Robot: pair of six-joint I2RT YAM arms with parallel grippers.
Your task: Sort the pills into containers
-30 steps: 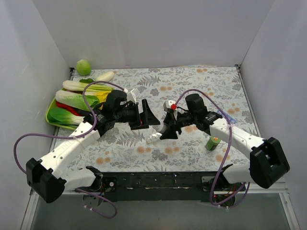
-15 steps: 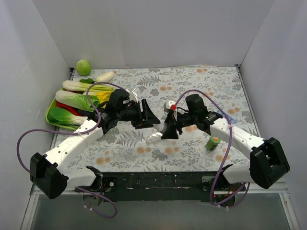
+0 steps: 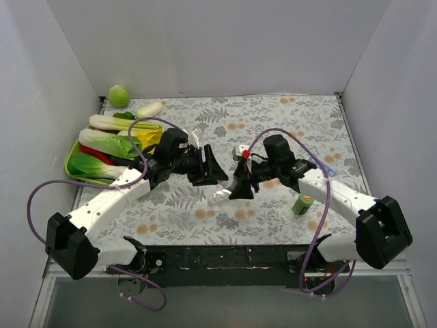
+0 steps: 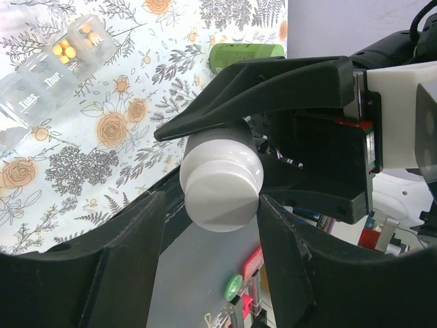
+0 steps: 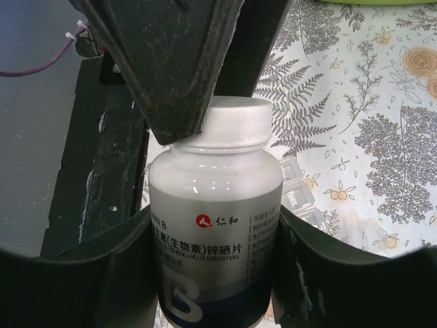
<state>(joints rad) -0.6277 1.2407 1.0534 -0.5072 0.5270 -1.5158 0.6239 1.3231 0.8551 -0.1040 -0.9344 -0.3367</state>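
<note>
My right gripper (image 3: 239, 186) (image 5: 215, 236) is shut on a white pill bottle (image 5: 215, 191) with a blue label, holding it above the table. Its white cap (image 4: 222, 184) (image 5: 229, 123) sits between the fingers of my left gripper (image 3: 216, 171) (image 4: 213, 205), which is open around it. One finger touches the cap and a small gap shows on the other side. The clear pill-box strip (image 3: 220, 198) (image 4: 48, 78) (image 5: 300, 198) lies on the cloth below the bottle, with yellow pills in some compartments.
A small green bottle (image 3: 302, 203) (image 4: 246, 53) lies right of centre. A blue translucent strip (image 3: 326, 161) lies near the right arm. A green tray (image 3: 71, 166) of vegetables sits at the left edge, with a green ball (image 3: 119, 95) behind it. White walls enclose the table.
My left gripper has moved down a little and closed in around the bottle's cap. My right gripper has held the bottle almost still.
</note>
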